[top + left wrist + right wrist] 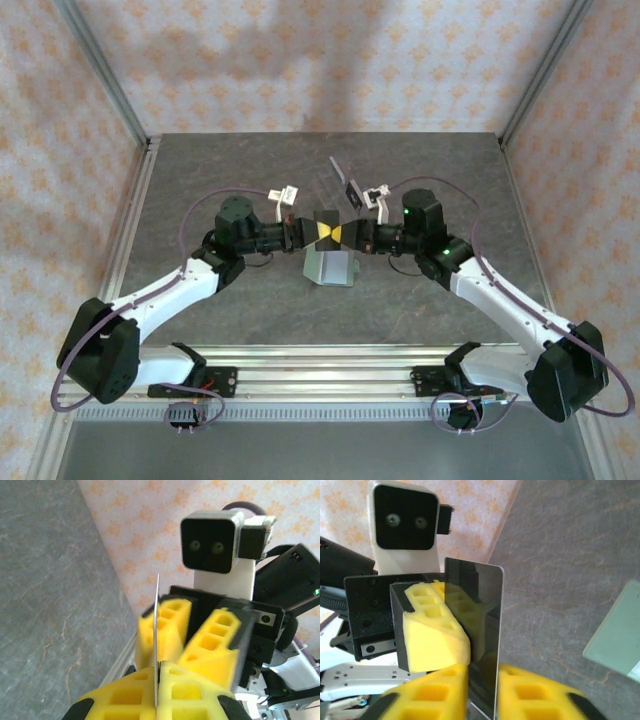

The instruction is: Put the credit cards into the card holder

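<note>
Left pincer (322, 235) pinching card (475, 620), right pincer (342, 235) opposite, card holder (330, 267) beneath

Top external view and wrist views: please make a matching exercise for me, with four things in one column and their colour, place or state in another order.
Things:
1. credit card
2. card holder
3. left hand
4. table

Descriptions:
A. grey, stone-like surface
B. shut on the credit card
C. dark and thin, held in the air
D. sage green, lying on the table

Pairs: 1-C, 2-D, 3-B, 4-A
</note>
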Action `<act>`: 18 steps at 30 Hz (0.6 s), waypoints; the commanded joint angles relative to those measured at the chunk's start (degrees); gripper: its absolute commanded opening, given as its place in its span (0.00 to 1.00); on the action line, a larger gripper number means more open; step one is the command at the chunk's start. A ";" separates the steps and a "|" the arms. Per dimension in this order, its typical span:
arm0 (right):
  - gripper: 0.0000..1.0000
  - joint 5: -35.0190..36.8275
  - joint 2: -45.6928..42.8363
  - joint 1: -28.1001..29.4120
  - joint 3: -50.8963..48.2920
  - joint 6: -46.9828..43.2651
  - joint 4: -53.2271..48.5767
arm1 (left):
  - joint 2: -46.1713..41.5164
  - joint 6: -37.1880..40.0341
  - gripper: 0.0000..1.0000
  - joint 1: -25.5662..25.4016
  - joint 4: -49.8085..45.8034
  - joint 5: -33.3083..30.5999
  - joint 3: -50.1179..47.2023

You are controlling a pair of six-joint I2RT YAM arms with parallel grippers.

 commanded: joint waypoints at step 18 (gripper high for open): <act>0.47 14.99 11.45 2.21 -0.44 -11.01 -13.42 | 12.73 30.81 0.00 -0.31 -43.20 -14.94 10.73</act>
